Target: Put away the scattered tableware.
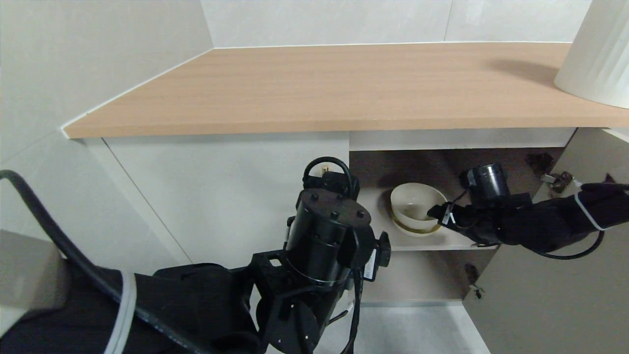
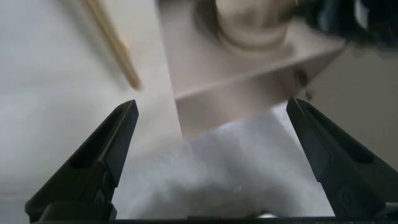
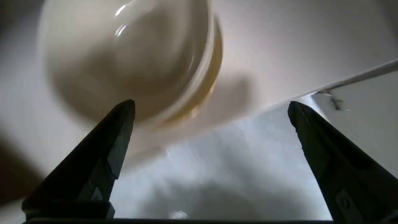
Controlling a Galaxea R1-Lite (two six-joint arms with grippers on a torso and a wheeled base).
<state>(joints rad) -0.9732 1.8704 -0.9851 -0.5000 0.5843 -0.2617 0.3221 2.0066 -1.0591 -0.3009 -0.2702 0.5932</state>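
Right wrist view: my right end effector (image 3: 209,107) is spread wide and holds nothing. The bowl (image 3: 130,56) stands mouth-up on the cabinet shelf (image 1: 444,242) under the counter (image 1: 344,88). It lies just past my fingertips, off toward one finger rather than centred in the gap. It looks nested in a second dish (image 1: 413,229) with a yellowish rim.

Head view: the bowl lies left of the right end effector, whose tip is at the bowl's right rim; I can't tell if it touches. The bowl is round, so there is no long axis to line up with.

My left end effector (image 2: 211,104) is also wide and empty. It is well apart from the bowl, outside the cabinet and near the closed door (image 1: 221,196). The right arm is clearly the nearer one.

My read: the bowl is placed, so the next move is backing out right and near, toward the open door (image 1: 540,295). The risk is clipping the rim with the left-side finger.
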